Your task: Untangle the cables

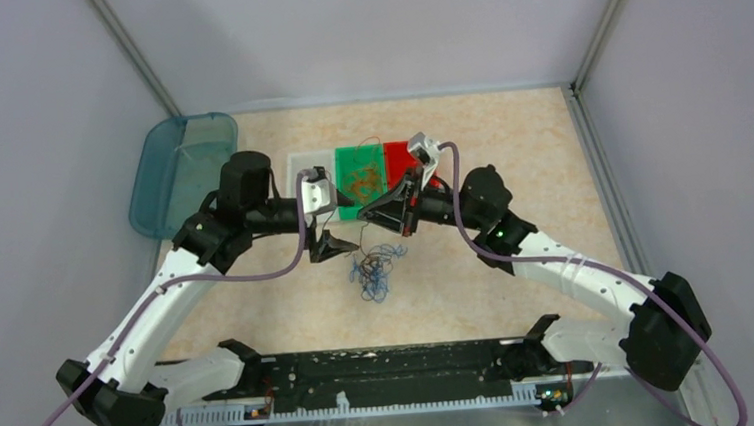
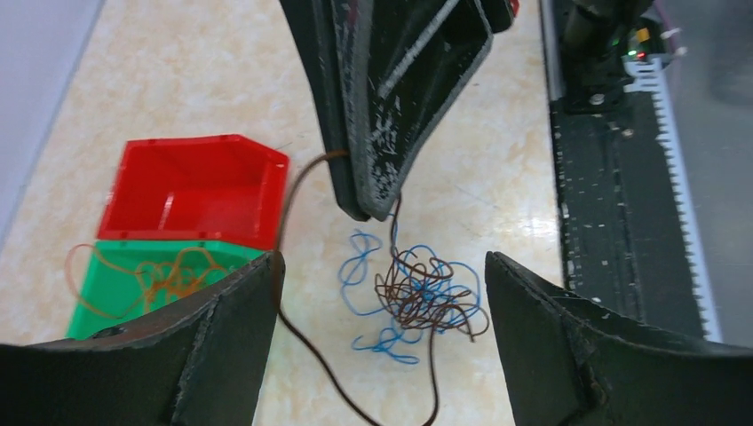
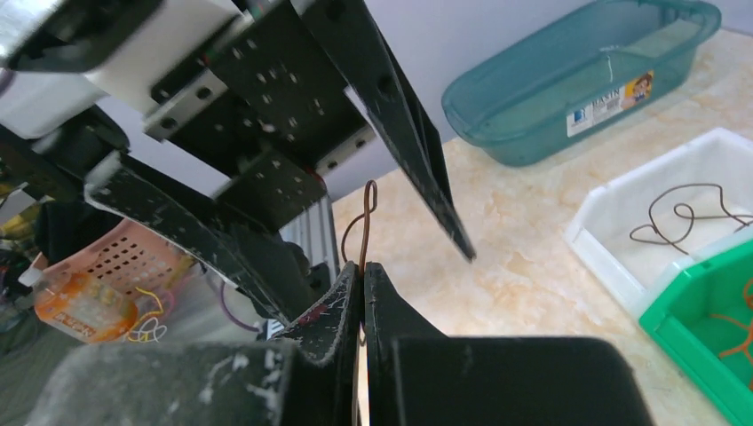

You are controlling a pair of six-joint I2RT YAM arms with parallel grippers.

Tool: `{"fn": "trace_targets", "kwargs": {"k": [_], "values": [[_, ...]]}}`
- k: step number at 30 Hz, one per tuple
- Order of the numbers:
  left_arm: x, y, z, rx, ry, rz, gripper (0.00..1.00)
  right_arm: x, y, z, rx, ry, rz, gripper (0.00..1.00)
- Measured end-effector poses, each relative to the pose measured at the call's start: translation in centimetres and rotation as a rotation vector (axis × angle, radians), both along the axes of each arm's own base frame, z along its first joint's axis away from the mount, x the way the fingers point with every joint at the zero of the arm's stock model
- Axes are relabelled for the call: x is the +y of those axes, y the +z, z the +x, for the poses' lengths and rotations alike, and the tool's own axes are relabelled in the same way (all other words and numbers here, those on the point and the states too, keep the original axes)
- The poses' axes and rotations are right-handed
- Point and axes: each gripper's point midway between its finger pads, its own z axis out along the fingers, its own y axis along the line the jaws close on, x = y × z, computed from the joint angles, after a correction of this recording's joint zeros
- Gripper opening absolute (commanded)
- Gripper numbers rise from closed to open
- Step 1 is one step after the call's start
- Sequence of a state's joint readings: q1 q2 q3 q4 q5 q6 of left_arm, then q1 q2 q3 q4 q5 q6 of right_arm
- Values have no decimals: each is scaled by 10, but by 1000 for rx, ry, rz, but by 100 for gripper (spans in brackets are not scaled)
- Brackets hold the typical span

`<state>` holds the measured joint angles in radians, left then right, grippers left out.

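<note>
Pulling 1 brown wire point(image 3: 364, 209) free looks the step: right gripper point(image 3: 362, 266) pinches it, left gripper point(image 2: 377, 262) gapes over the tangle point(image 2: 417, 297) (blue and brown) on the table point(image 2: 222, 71). Next, left gripper closes on the brown wire and right lets go.

Thin curly cables point(image 2: 426, 297), blue and brown, lie in 1 messy clump on the table point(image 2: 178, 71). Orange ones lie in the green bin point(image 2: 226, 251). 1 brown one lies in the white bin point(image 3: 710, 153).

Marbled table point(image 1: 519, 153) with cable clump point(image 1: 375, 271), bins point(image 1: 359, 150), basin point(image 1: 143, 189).
</note>
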<state>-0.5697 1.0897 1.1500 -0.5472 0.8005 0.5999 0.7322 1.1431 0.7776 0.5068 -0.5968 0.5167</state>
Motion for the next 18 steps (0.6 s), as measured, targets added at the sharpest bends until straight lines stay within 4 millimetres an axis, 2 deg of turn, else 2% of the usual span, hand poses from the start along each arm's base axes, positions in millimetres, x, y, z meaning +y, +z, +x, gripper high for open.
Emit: {"fn": "trace_targets", "kwargs": {"k": [6, 9, 11, 15, 16, 18], "values": [[-5, -16, -25, 153, -27, -42, 74, 1, 18, -8, -23, 8, 50, 0], [-6, -22, -32, 214, -18, -70, 61, 3, 23, -11, -19, 12, 70, 0], [-7, -21, -35, 236, -14, -95, 52, 5, 26, -13, -19, 18, 82, 0], [-10, -12, -37, 249, -23, -134, 46, 8, 29, -18, -19, 27, 96, 0], [-11, -11, -37, 253, -26, -141, 38, 9, 30, -19, -18, 29, 99, 0], [-12, -10, -38, 261, -27, -150, 11, 9, 32, -20, -19, 29, 104, 0]]}}
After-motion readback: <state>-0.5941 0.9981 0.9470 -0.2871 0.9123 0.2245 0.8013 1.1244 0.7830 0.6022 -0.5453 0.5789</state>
